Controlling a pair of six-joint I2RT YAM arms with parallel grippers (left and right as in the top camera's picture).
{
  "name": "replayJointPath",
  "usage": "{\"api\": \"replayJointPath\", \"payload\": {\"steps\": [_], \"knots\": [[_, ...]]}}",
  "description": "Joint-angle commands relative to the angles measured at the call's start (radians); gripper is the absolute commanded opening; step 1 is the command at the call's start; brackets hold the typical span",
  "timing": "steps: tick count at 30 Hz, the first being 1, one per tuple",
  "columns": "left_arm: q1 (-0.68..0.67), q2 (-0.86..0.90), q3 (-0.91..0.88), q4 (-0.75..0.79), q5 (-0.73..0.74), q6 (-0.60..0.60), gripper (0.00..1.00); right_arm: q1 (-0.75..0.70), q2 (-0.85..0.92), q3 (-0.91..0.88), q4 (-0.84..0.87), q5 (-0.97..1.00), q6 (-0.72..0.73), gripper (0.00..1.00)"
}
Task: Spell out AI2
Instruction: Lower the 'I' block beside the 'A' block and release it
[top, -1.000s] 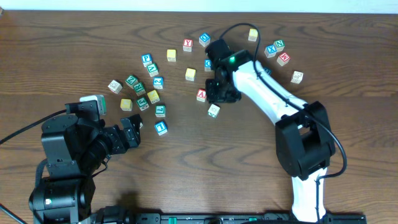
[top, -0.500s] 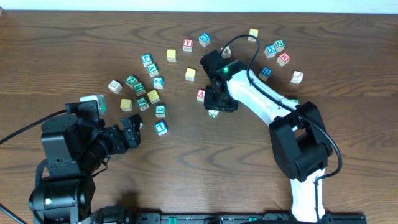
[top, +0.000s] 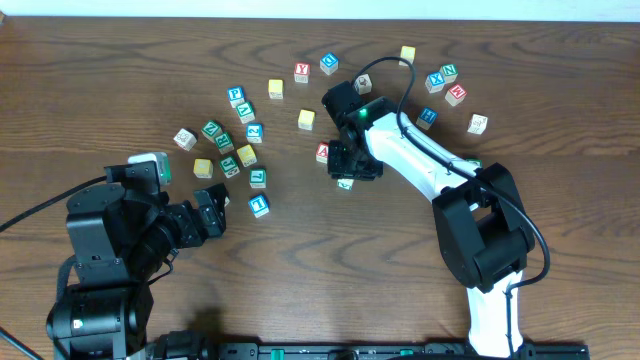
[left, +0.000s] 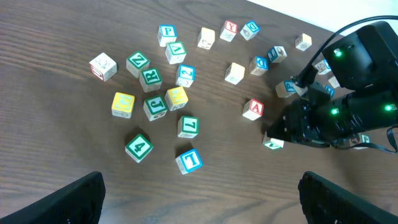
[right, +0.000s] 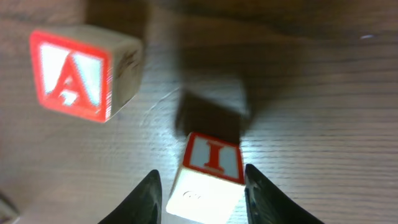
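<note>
A red-lettered A block (top: 324, 153) sits near the table's middle, also seen in the right wrist view (right: 74, 74) and left wrist view (left: 253, 109). A red-lettered I block (right: 211, 158) lies just below and right of it, turned slightly askew; it also shows in the overhead view (top: 345, 183). My right gripper (right: 202, 196) is lowered over the I block with a jaw on each side, a small gap at the left jaw. My left gripper (left: 205, 202) is open and empty over bare table at the near left. A blue 2 block lies left of the A block.
Several letter blocks lie scattered left of the A block, among them a blue block (top: 259, 205) and a yellow one (top: 203, 167). More blocks lie behind the right arm (top: 430, 165), such as a blue X (top: 435, 79). The right arm's cable loops over the far blocks.
Since one second ago my right gripper has moved down onto the I block. Since half a second ago it has barely moved. The left arm is still.
</note>
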Motion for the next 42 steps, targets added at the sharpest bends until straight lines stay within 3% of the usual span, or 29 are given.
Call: {"api": "replayJointPath", "payload": {"steps": [1,4,9,17,24,29,36,38,42], "knots": [[-0.001,-0.001,0.014,-0.003,-0.01,0.021,0.98,0.0,0.01,-0.007,-0.003,-0.054,-0.064,0.46],[-0.001,-0.001,0.014,-0.003,-0.01,0.021,0.98,0.0,0.01,-0.008,-0.002,-0.05,-0.063,0.54],[-0.001,-0.001,0.014,-0.003,-0.01,0.021,0.98,-0.003,0.01,-0.025,0.006,-0.004,-0.047,0.53],[-0.001,-0.001,0.014,-0.003,-0.01,0.021,0.98,-0.008,0.01,-0.063,0.073,0.008,-0.037,0.32],[-0.001,-0.001,0.014,-0.003,-0.01,0.021,0.98,-0.028,0.006,-0.055,0.106,0.037,-0.086,0.22],[-0.001,-0.001,0.014,-0.003,-0.01,0.021,0.98,-0.042,-0.004,-0.055,0.138,0.036,-0.293,0.24],[-0.001,-0.001,0.014,-0.003,-0.01,0.021,0.98,-0.047,-0.004,-0.055,0.092,-0.04,-0.878,0.33],[-0.001,-0.001,0.014,-0.003,-0.01,0.021,0.98,-0.049,-0.004,-0.055,0.09,-0.007,-0.926,0.41],[-0.001,-0.001,0.014,-0.003,-0.01,0.021,0.98,-0.059,-0.004,-0.055,0.094,0.029,-1.012,0.43]]}}
